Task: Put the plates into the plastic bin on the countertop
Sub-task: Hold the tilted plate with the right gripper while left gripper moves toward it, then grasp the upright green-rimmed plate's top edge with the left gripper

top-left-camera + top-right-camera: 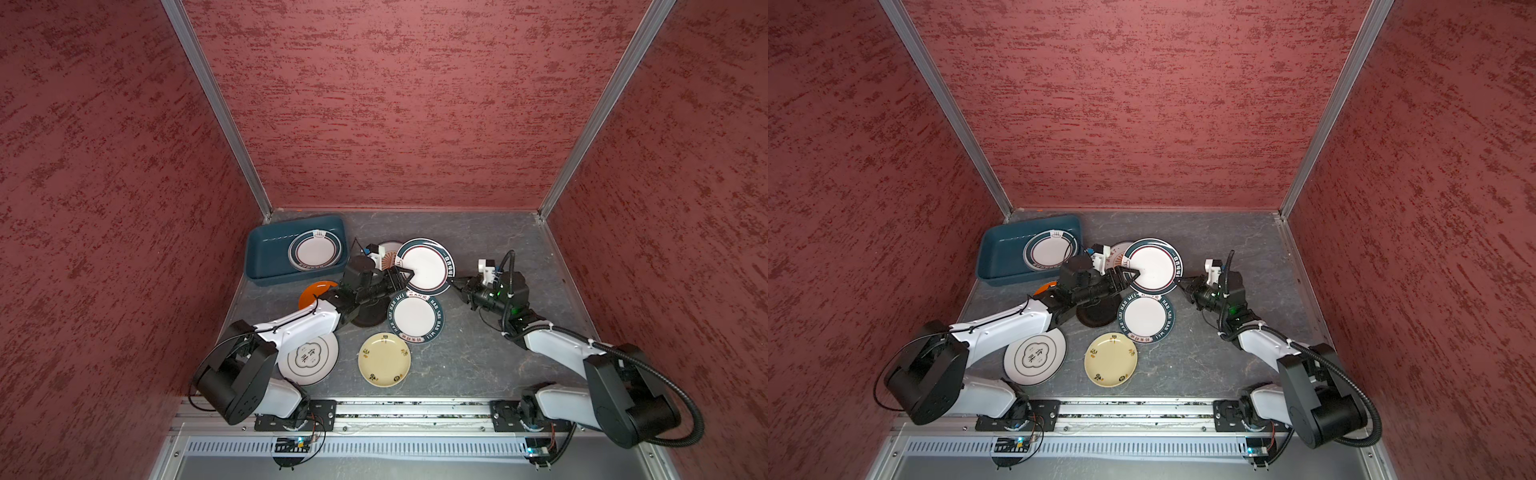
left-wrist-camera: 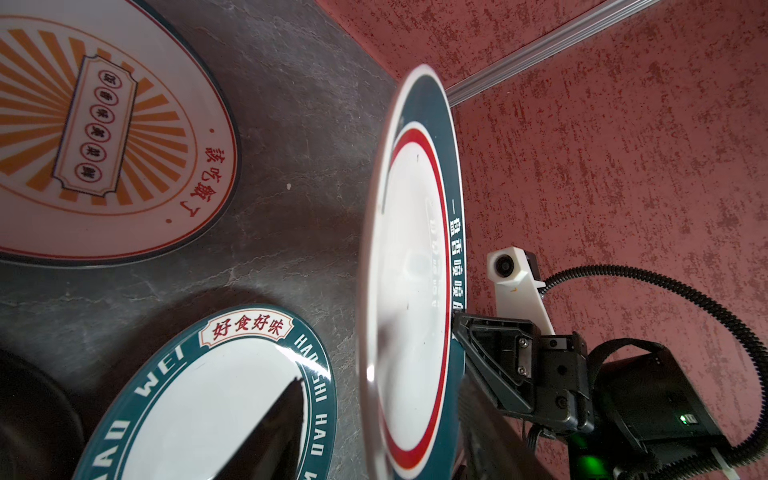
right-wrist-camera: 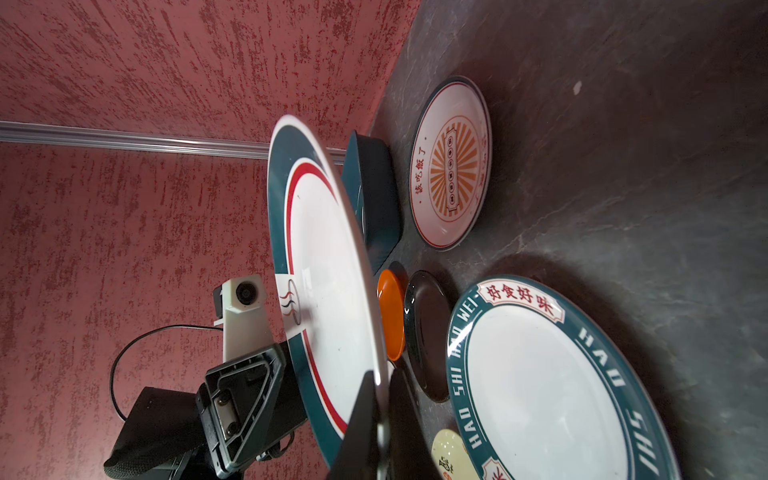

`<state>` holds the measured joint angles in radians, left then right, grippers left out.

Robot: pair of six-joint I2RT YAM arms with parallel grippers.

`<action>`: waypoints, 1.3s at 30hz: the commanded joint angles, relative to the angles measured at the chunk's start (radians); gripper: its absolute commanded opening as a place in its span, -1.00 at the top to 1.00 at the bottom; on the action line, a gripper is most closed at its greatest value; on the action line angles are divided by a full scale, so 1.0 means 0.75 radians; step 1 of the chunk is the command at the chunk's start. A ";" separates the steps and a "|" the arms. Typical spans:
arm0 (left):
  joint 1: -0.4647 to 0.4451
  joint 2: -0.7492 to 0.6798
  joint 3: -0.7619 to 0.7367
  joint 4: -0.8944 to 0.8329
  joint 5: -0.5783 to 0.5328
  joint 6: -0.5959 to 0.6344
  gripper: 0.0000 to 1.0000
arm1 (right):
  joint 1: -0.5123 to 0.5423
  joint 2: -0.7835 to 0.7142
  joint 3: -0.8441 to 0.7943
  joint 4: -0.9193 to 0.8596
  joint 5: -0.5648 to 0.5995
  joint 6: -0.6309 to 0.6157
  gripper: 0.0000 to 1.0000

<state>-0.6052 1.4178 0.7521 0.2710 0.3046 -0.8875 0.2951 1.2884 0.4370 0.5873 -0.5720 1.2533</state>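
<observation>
Red-ringed plate (image 1: 428, 266) up off countertop (image 1: 478, 332), tilted, mid-scene, right of plastic bin (image 1: 266, 257); pinched tight at right rim by right gripper (image 1: 454, 283); left gripper (image 1: 405, 275) half-spread astride left rim, gap beside one finger in left wrist view, not clamped. Plastic bin at far left, one teal-rimmed plate (image 1: 314, 251) flat in its right end. Flat on countertop around: sunburst plate (image 2: 104, 137) on far side, orange plate (image 1: 311, 293) and black plate (image 1: 369, 319) under left arm, HAO WEI plate (image 1: 415, 318) just nearer, cream-yellow plate (image 1: 384, 359) and clover plate (image 1: 309, 359) nearest.
</observation>
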 commanded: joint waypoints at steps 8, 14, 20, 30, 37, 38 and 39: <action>-0.001 0.013 0.035 -0.036 -0.063 0.004 0.51 | 0.015 0.030 0.060 0.113 0.003 0.018 1.00; -0.001 0.016 0.032 -0.042 -0.064 0.004 0.74 | 0.017 0.061 0.066 0.133 -0.010 0.027 1.00; 0.000 0.033 0.034 -0.043 -0.061 -0.002 0.95 | 0.021 0.076 0.070 0.129 -0.014 0.024 0.92; 0.000 0.020 0.036 -0.062 -0.083 0.014 1.00 | 0.020 0.074 0.078 0.084 0.000 -0.012 -0.17; 0.001 0.007 0.034 -0.079 -0.101 0.027 1.00 | 0.020 0.069 0.076 0.068 0.000 -0.024 -0.50; 0.001 0.008 0.034 -0.082 -0.103 0.024 1.00 | 0.020 0.069 0.076 0.065 0.000 -0.025 -0.52; 0.002 0.005 0.034 -0.085 -0.108 0.023 1.00 | 0.020 0.068 0.076 0.063 0.000 -0.028 -0.54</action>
<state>-0.6014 1.4338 0.7605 0.1898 0.2352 -0.8909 0.3061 1.3449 0.4648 0.6147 -0.5774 1.2407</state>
